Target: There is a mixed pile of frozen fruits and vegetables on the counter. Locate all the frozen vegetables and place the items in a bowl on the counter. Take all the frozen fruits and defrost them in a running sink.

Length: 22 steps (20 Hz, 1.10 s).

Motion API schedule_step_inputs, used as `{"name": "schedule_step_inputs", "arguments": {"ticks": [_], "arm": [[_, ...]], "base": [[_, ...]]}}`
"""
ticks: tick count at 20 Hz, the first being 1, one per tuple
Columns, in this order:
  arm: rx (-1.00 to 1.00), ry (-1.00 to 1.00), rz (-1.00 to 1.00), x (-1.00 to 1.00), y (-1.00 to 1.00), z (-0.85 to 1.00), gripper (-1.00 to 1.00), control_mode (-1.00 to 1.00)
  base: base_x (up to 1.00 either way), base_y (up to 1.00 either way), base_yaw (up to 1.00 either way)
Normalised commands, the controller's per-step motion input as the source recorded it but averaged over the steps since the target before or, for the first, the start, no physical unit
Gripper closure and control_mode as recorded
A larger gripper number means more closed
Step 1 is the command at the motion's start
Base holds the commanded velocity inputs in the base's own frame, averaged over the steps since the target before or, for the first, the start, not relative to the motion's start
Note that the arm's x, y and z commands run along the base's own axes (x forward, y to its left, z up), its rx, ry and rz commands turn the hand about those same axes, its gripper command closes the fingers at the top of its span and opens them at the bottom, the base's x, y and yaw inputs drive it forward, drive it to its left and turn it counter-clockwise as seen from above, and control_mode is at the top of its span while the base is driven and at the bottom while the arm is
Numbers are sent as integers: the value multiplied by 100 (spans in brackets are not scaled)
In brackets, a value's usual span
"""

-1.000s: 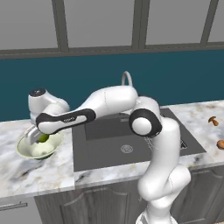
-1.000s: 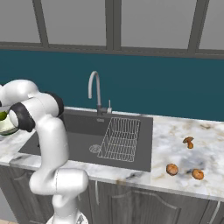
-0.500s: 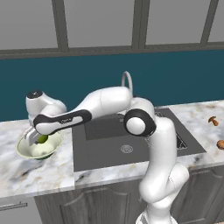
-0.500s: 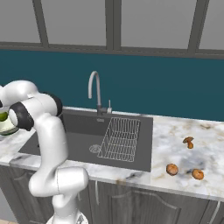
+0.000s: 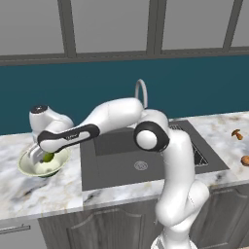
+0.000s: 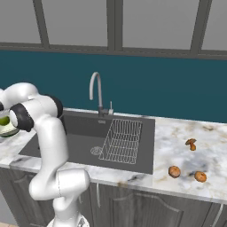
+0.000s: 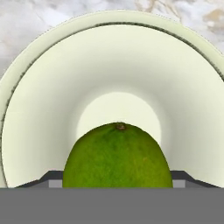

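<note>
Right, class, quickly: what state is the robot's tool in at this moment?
Tool: closed on the green ball, over the bowl.

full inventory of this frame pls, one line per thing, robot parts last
bowl: 1, pale cream-green, on the counter left of the sink
green ball: 1, bright green, over the bowl's inside, between the pincer's fingertips
mushroom: 1, brown-orange, on the counter right of the sink
orange pieces: 2, round, on the counter right of the sink, nearer the front edge than the mushroom
sink: 1, dark grey, set in the counter
drain: 1, metal, sink floor
rack: 1, wire, right part of the sink
faucet: 1, silver, behind the sink
counter: 1, white marble
arm: 1, white, reaching left across the sink
pincer: 1, over the bowl, jaws around the ball
</note>
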Motion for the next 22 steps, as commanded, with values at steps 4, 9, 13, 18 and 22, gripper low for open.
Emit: {"name": "schedule_step_inputs", "arguments": {"ticks": [4, 9, 13, 18, 22], "arm": [[0, 0, 0, 9, 0, -19, 100, -100], [0, 0, 0, 8, 0, -19, 100, -100], [0, 0, 0, 7, 0, -18, 100, -100], [0, 1, 0, 5, 1, -9, 100, -100], [-2, 2, 0, 1, 7, 0, -100, -100]], "base": [[0, 0, 0], [0, 0, 0], [0, 0, 0], [0, 0, 0], [0, 0, 0]]}}
